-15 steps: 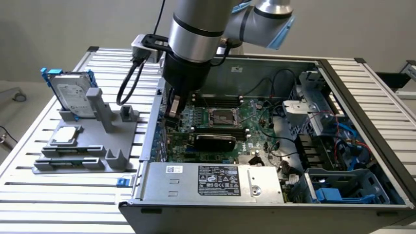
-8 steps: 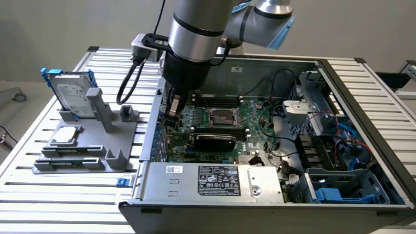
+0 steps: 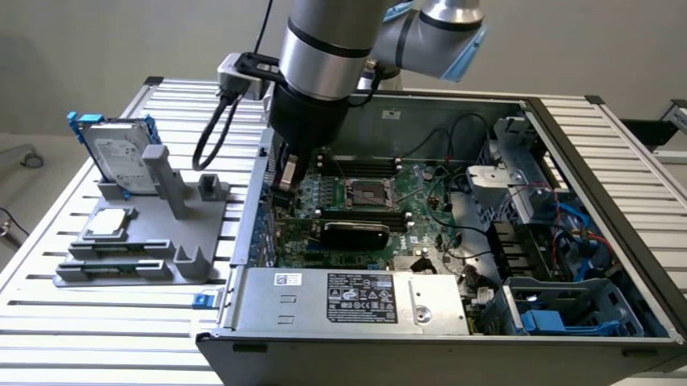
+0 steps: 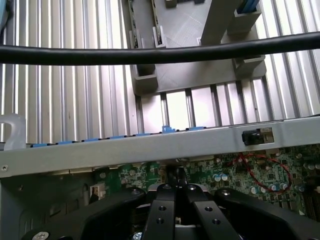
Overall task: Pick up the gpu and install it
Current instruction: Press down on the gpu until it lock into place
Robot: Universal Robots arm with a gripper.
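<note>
Gpu (image 3: 355,234) sits edge-down on the motherboard (image 3: 429,189), just beside the CPU socket (image 3: 365,191), apparently seated. Judgement: light, stiff, fragile, so hold the cooler shroud or board edges, never the components. Gripper (image 3: 285,191) is clenched on nothing visible, hanging near the card's end by the case wall (image 3: 257,217). Tight there, cables (image 3: 456,133) nearby, open above.

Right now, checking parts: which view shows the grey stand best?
The exterior view: the grey stand shows whole, hard drive upright on it. The wrist view catches one end, past a black cable.
</note>
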